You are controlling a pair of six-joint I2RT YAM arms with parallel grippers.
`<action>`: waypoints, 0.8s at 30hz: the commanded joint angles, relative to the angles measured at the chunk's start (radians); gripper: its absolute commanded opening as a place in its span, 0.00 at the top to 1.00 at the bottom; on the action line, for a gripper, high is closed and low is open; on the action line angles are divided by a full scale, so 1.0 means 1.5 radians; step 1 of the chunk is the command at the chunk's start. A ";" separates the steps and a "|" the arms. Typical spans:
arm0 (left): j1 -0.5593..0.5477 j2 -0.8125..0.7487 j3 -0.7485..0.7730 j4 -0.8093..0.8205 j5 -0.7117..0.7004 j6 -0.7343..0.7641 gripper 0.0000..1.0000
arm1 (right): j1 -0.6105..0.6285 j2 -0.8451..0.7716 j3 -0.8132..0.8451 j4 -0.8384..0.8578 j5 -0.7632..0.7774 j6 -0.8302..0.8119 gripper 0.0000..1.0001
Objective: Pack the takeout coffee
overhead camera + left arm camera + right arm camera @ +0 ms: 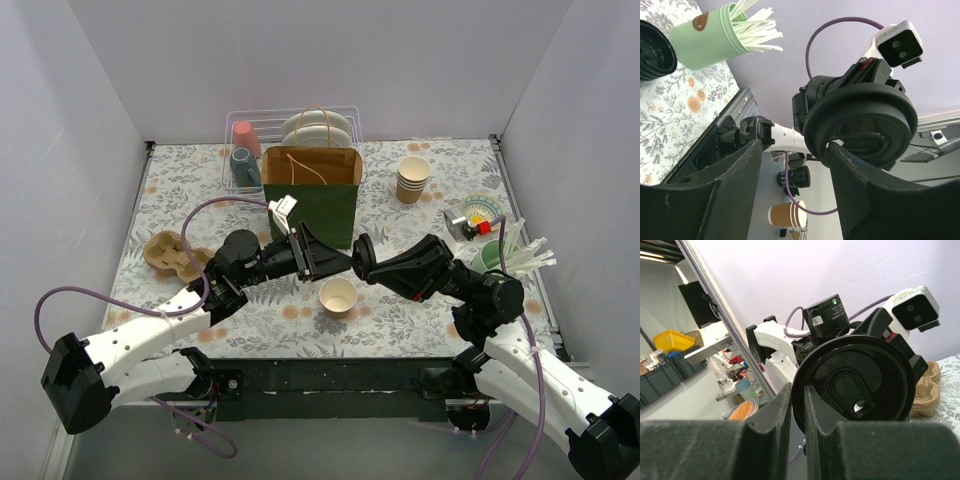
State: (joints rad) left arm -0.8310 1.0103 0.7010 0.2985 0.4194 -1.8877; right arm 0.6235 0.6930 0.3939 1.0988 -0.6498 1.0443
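No lidded coffee cup shows in any view. A lidless tan paper cup (338,296) stands upright on the table, in front of and just below both grippers. My right gripper (797,390) is shut on the rim of a loose black lid (860,385) and holds it on edge in the air. My left gripper (795,146) is open, its jaws wide, facing the right gripper. The same lid (860,122) sits right at the tip of one of its fingers (865,195). In the top view the two grippers, left (322,256) and right (357,257), meet in front of the bag.
A green-and-brown paper bag (313,195) stands open behind the grippers. A stack of lidless cups (413,178) is at the back right. A green holder of straws (495,255) and black lids (652,50) sit right. A cardboard cup carrier (170,252) lies left. A dish rack (290,140) stands at the back.
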 commanded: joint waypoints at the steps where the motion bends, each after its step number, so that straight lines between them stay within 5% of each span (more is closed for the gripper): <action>1: -0.024 0.018 0.030 0.050 -0.033 0.019 0.45 | 0.005 -0.018 -0.009 0.045 0.019 0.003 0.87; 10: -0.044 0.030 0.010 0.105 -0.042 0.008 0.59 | 0.005 -0.028 -0.019 0.050 0.023 0.009 0.88; 17: -0.051 0.023 0.012 0.108 -0.043 0.008 0.92 | 0.004 -0.037 -0.027 0.036 0.028 0.008 0.85; 21: -0.051 0.005 0.019 0.057 -0.058 0.026 1.00 | 0.005 -0.062 -0.007 -0.093 0.035 -0.043 0.66; 24: -0.051 -0.021 0.036 -0.051 -0.097 0.062 1.00 | 0.005 -0.105 0.033 -0.292 0.067 -0.130 0.49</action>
State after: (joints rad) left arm -0.9035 1.0458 0.7074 0.3759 0.3466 -1.8629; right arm 0.6250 0.6029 0.3546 0.9619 -0.6056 1.0092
